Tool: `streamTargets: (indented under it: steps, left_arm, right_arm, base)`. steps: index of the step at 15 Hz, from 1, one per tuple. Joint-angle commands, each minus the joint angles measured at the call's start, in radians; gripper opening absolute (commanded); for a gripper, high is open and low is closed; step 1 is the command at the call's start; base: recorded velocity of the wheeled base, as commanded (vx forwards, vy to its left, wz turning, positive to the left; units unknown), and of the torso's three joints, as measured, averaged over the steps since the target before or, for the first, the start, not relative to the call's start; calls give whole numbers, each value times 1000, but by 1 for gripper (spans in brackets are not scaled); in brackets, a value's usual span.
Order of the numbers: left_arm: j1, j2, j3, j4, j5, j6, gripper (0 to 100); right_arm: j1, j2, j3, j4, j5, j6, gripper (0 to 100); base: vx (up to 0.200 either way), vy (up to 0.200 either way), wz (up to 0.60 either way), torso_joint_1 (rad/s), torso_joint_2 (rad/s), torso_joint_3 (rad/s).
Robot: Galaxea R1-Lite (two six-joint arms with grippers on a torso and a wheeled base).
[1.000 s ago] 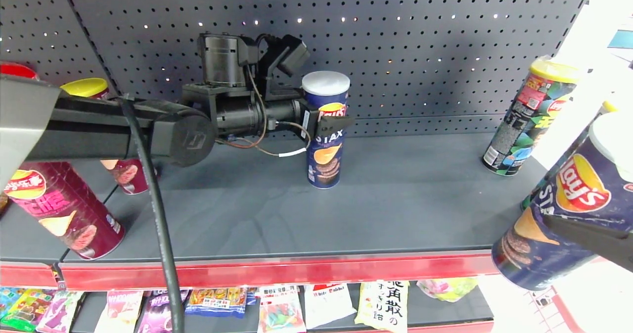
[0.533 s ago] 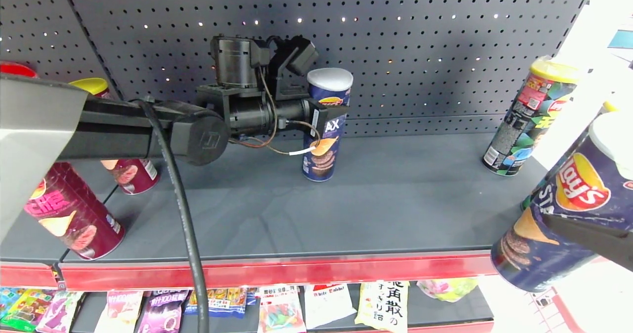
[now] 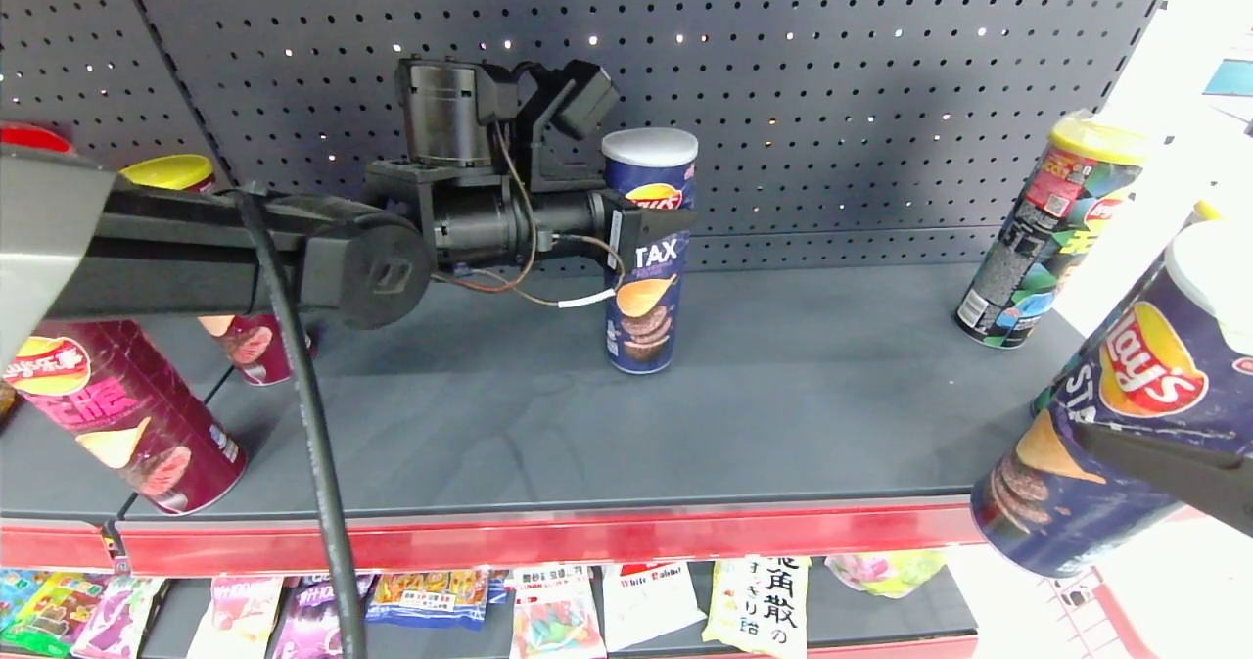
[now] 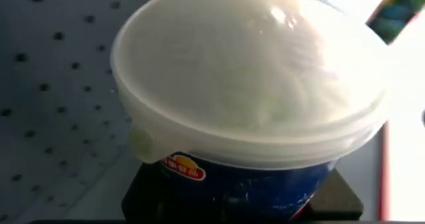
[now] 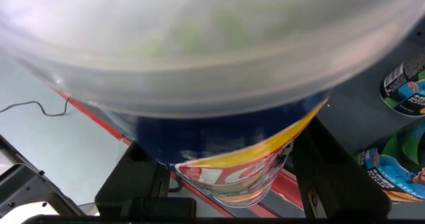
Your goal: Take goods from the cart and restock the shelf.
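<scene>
At the far left of the grey shelf [image 3: 783,404], a red chip can [image 3: 127,414] stands near the front edge, leaning outward in the head view, and behind it, close to the pegboard [image 3: 832,71], is a red can with a yellow lid [image 3: 256,346]. The left arm stretches across from that side toward the middle of the shelf, where the left gripper [image 3: 651,223] is clenched around the upper body of a blue chip can [image 3: 643,297], one finger crossing the front of the label just under the white lid. This can is roughly upright, well back toward the pegboard, with its base down at the shelf deck, though it is not clear whether it actually rests there. The left wrist view looks down on its translucent lid [image 4: 249,78]. Farther right, near the back corner, a dark can with a yellow lid [image 3: 1047,238] stands alone on the shelf, well apart from the blue one. At the far right, off the front edge of the shelf, the right gripper [image 5: 232,191] grasps a second blue chip can [image 3: 1106,424], tilted with its lid up and away. Below the red front rail, snack packets [image 3: 548,610] lie in a row on the lower shelf [image 3: 881,615].
</scene>
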Motion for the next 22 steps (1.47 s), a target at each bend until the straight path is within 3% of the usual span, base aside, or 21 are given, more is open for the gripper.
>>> streamTargets:
  steps: [1, 6, 9, 11, 15, 19, 22]
  left_arm:
    - [-4, -111, 116, -2, -53, 8, 0]
    - [-33, -244, 333, -6, -113, 64, 0]
    - [-44, -250, 474, -224, -122, 67, 0]
    - [-46, -253, 534, -287, -132, 65, 0]
    - [-58, -267, 546, -283, -139, 59, 0]
    - [-69, -290, 551, -281, -156, 18, 0]
    - [-70, -295, 575, -272, -165, 18, 0]
  right_arm:
    - [0, 2, -3, -1, 1, -1, 0]
    - [0, 1, -4, -1, 2, 0, 0]
    - [2, -1, -4, -1, 2, 0, 0]
    - [2, -1, -7, -1, 2, -1, 0]
    - [2, -1, -4, -1, 2, -1, 0]
    - [2, -1, -4, -1, 2, -1, 0]
    - [2, 1, -7, -1, 2, -1, 0]
  base:
    - [0, 0, 0, 0, 0, 0]
    - [0, 0, 0, 0, 0, 0]
    - [0, 0, 0, 0, 0, 0]
    - [0, 0, 0, 0, 0, 0]
    - [0, 0, 0, 0, 0, 0]
    - [0, 0, 0, 0, 0, 0]
    - [0, 0, 0, 0, 0, 0]
